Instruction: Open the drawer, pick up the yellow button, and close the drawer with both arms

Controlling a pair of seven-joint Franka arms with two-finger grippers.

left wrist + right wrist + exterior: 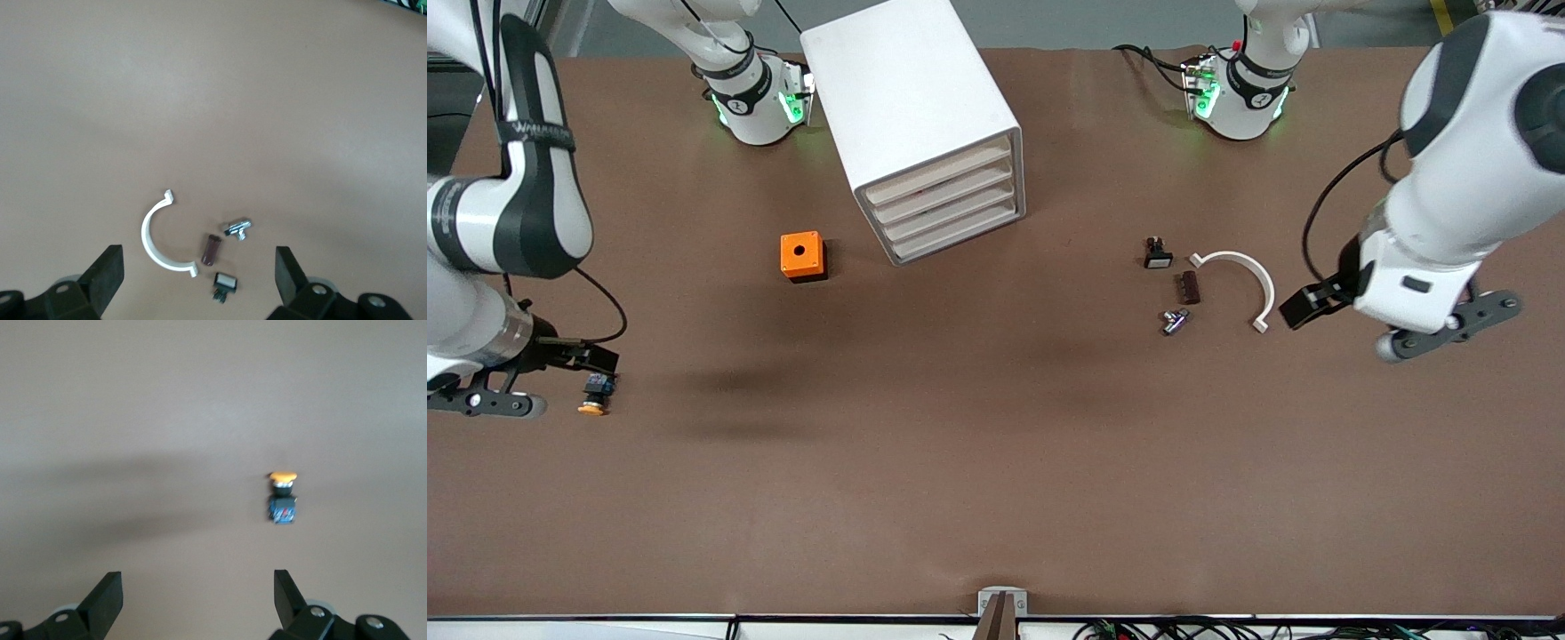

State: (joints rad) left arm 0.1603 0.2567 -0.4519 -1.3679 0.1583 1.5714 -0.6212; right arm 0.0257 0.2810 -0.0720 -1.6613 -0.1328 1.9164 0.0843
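The button (594, 396) has an orange cap on a black-and-blue body. It lies on its side on the bare table at the right arm's end, nearer the front camera than the orange box. My right gripper (596, 360) hangs open well above it, and in the right wrist view the button (282, 499) sits apart from the right gripper (198, 587). The drawer (938, 173), uppermost in the white cabinet (907, 98), looks shut. My left gripper (1307, 307) is open and holds nothing, beside a white curved clip (155, 240). In its own wrist view the left gripper (198, 261) frames the small parts.
An orange box with a round hole (802, 256) stands beside the cabinet toward the right arm's end. A white curved clip (1240, 267), a black part with a white face (1158, 256), a brown piece (1190, 287) and a metal part (1174, 320) lie together toward the left arm's end.
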